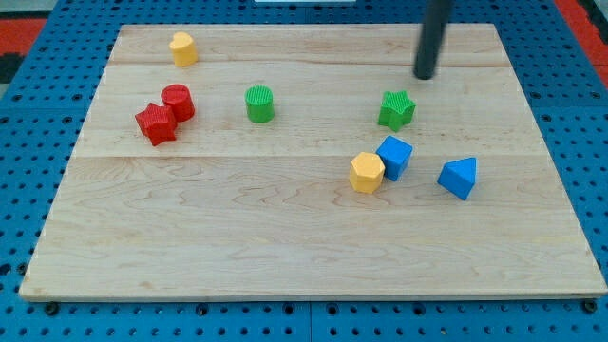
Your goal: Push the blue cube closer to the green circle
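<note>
The blue cube (pixel 394 156) sits right of the board's middle, touching a yellow hexagonal block (pixel 367 173) at its lower left. The green circle (pixel 259 104), a green cylinder, stands well to the cube's upper left. My tip (pixel 424 77) is at the view's upper right, above and slightly right of the blue cube, with a green star-shaped block (pixel 397 109) lying between them. The rod comes down from the top edge.
A blue triangular block (pixel 459 178) lies right of the cube. A red cylinder (pixel 178 102) and a red star-shaped block (pixel 156 123) touch at the left. A yellow block (pixel 183 48) sits at the top left. The wooden board (pixel 285 256) rests on a blue pegboard.
</note>
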`<state>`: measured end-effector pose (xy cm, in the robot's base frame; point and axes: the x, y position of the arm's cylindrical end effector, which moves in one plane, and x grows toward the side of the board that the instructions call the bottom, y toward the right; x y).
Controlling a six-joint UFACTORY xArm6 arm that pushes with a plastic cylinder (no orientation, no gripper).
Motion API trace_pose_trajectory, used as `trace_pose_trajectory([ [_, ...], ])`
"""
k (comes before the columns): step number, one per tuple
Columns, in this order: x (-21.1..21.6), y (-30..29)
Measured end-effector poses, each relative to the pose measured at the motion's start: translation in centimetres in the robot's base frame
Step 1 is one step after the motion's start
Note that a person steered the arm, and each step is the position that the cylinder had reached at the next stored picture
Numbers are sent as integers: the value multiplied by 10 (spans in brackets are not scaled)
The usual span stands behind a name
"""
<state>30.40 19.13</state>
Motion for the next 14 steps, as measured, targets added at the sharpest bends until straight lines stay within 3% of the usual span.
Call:
trace_pose_trajectory([
  [1, 57, -51],
  [2, 83, -53],
  [4, 82, -46],
  [6, 143, -53],
  [7, 164, -119],
  [8, 164, -191],
  [9, 161, -192],
  [11, 164, -260],
  [13, 90, -199],
  [14, 72, -204],
])
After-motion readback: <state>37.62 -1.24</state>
